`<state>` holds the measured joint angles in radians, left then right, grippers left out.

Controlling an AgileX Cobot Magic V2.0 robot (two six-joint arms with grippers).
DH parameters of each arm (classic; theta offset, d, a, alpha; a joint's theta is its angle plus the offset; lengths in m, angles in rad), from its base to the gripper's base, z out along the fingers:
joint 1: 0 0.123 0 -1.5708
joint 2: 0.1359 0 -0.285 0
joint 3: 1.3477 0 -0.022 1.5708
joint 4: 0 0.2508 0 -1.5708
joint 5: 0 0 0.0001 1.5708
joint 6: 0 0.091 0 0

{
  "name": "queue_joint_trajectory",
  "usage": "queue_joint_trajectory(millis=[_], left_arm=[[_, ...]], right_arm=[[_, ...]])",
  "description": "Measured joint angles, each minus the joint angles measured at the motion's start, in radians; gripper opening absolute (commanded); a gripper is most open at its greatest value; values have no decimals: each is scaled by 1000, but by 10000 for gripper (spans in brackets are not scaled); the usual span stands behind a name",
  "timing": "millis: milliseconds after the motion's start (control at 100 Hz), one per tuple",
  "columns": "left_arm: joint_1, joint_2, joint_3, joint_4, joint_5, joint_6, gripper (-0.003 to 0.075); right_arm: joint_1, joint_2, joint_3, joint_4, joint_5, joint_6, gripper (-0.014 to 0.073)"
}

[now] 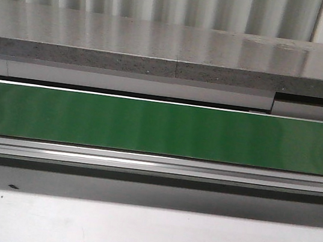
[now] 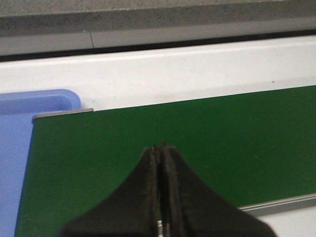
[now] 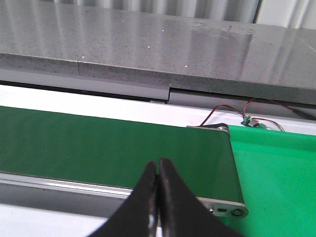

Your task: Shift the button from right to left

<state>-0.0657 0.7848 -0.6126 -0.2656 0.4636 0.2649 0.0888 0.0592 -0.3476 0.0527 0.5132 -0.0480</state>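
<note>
Both tools are clenched with nothing between their fingers: the left tool (image 2: 159, 147) hangs over the left end of the dark green conveyor belt (image 1: 160, 127), beside a blue tray (image 2: 29, 106), and the right tool (image 3: 158, 161) hangs over the belt's right end, where a brighter green belt (image 3: 276, 168) adjoins. The button appears in no view. A grey stone worktop (image 1: 160, 45) runs along the far side.

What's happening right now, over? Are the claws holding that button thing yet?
Left gripper shut, empty, over green belt. Right gripper shut, empty, near belt's end. Button not in any view. Blue tray beside belt; nothing blocking.
</note>
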Motion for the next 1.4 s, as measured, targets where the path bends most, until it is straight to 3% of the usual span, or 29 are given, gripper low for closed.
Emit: queue_joint_trajectory(millis=[380,850,1080,1400], left_arm=[[-54,-366,180,-11,-72,0,-21],[-54,-579,409,-12,-228,-5,-21],[-34,-661,507,233,-297,-243,-21],[16,-789,616,292,-353,-271,-21]], right_arm=[[0,0,0,0,0,0,-68],[0,0,0,0,0,0,-68],[0,0,0,0,0,0,-68],[0,0,0,0,-2,0,-68]])
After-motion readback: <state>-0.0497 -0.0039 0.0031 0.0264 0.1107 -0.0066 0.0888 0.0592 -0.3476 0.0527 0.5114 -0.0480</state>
